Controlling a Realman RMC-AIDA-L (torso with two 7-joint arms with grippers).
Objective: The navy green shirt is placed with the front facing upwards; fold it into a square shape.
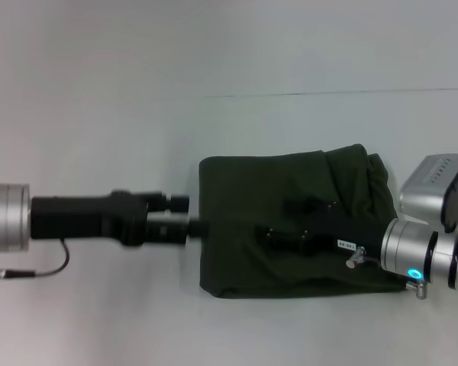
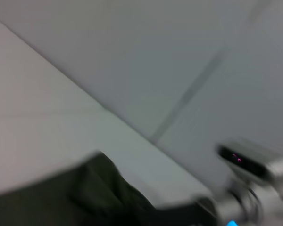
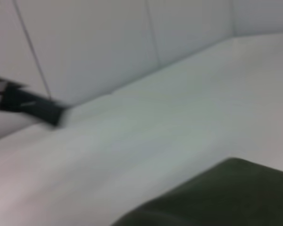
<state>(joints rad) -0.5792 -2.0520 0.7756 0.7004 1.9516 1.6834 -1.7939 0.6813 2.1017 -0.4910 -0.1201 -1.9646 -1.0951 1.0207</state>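
The navy green shirt lies on the white table as a rough square bundle, its right side bunched up, and no lettering shows. My left gripper reaches in from the left well above the table, open, with its lower finger over the shirt's left edge. My right gripper comes in from the right and lies low over the middle of the shirt, black against the dark cloth. A corner of the shirt shows in the left wrist view. The right wrist view also catches an edge of the shirt.
The white table extends around the shirt, with a white wall behind it. The left wrist view shows the right arm's silver wrist. In the right wrist view the left arm's black gripper sits far off.
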